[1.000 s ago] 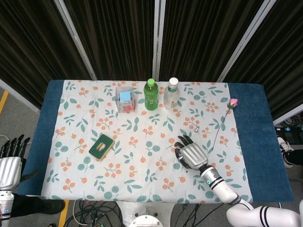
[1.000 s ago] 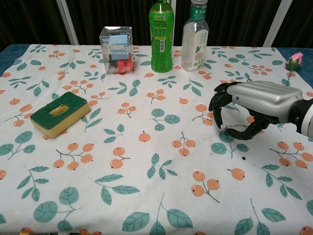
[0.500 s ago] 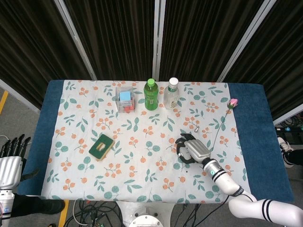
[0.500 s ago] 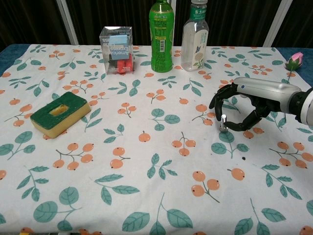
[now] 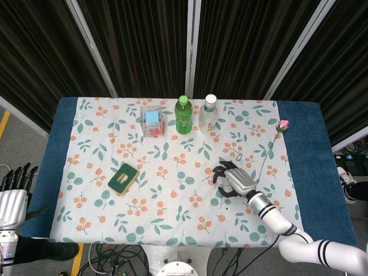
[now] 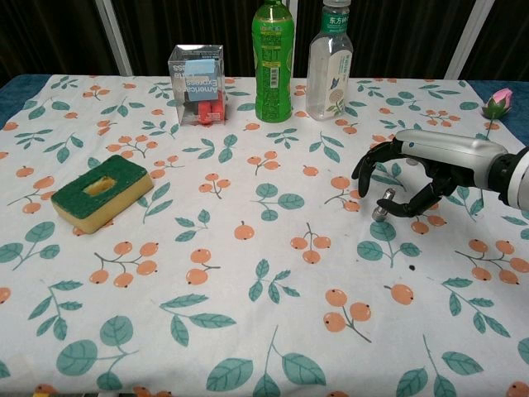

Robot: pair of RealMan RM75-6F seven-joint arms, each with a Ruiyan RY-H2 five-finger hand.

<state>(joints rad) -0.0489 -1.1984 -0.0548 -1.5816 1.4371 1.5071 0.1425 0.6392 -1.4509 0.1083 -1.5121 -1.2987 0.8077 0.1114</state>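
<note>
The right hand sits at the right of the chest view, fingers curled down over a small metal piece but still open around it, not pinching it, the piece leaning a little; in the head view the same hand shows right of centre, low in the frame. A pinch looks tricky to me: the piece is tiny and smooth, so it could squirt out sideways and roll away across the cloth if the fingers squeeze unevenly. The left hand hangs off the table at the lower left edge of the head view, fingers straight and holding nothing. Along the top, a clear box holds blue and red items, the green bottle looks full, and the clear bottle seems to hold clear liquid. A sponge lies at the left, a pink rose at the far right.
</note>
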